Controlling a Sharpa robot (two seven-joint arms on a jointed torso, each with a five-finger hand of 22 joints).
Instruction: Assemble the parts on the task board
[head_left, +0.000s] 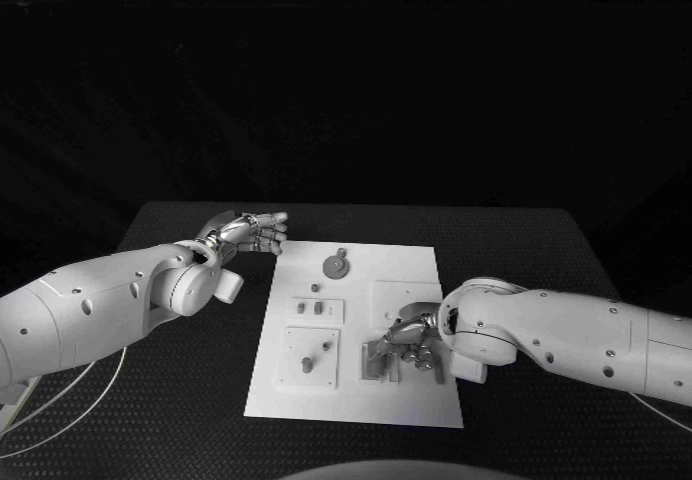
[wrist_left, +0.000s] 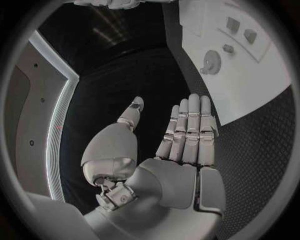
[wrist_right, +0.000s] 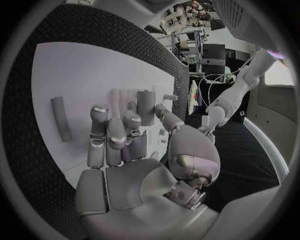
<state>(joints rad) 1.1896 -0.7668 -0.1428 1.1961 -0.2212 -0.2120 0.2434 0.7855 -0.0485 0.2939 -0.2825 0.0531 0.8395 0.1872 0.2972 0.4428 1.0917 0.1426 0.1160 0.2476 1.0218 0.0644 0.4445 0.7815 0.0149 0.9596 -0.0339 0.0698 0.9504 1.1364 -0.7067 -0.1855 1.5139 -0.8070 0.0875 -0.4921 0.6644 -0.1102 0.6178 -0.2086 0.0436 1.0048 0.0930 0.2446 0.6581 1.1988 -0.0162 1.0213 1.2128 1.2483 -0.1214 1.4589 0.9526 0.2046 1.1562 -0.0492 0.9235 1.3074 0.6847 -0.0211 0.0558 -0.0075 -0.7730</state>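
White plate on black matting: in the head view the task board (head_left: 361, 335) lay in the middle of the table (head_left: 548, 240), carrying small grey parts. A round disc part (head_left: 335, 265) sat near its far end, a pair of small blocks (head_left: 310, 308) sat mid-board, and a peg plate (head_left: 309, 360) lay toward its near left corner. The left hand (head_left: 254, 232) hung off the board's far left corner, holding nothing, probably parked to leave room. The right hand (head_left: 411, 340) was held above the board's near right area, fingers curled over a cluster of parts (head_left: 378, 360), likely about to work one into place. Its fingers hid what lay under them.

Seen from the left wrist, the left hand (wrist_left: 187, 135) was flat, fingers straight and side by side with the thumb standing apart, nothing in it. The board (wrist_left: 250, 85) lay beyond it, well apart, with the disc part (wrist_left: 211, 63) on it.

From the right wrist, the right hand (wrist_right: 115, 135) was bent over the board (wrist_right: 81, 75), fingertips curled down above upright grey pieces (wrist_right: 145, 106). Whether they actually clamped a piece I could not tell; the knuckles covered the contact. A loose grey cylinder (wrist_right: 60, 119) lay on the board beside the hand, untouched.
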